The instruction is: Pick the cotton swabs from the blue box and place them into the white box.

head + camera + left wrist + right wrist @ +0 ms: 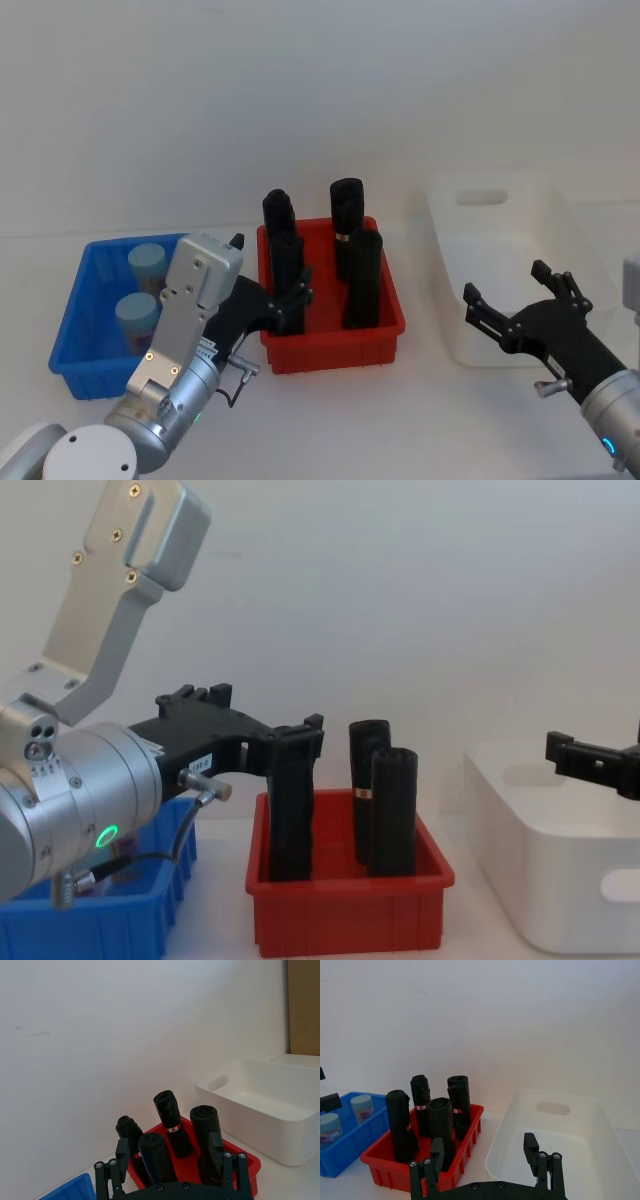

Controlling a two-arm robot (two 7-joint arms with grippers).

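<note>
No text can be read for certain. A small white sticker (205, 764) on the black body of the left gripper (168, 1146) carries dark characters too small to make out. The 2 cotton swabs (330, 1129) jars bear printed labels, illegible. The black rolls (170, 1110) wear narrow red-and-white bands, and any print on them is unreadable.

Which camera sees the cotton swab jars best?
The head view: both cotton swab jars stand plainly in the blue box, seen from above. The right wrist view catches them farther off, at its edge.
</note>
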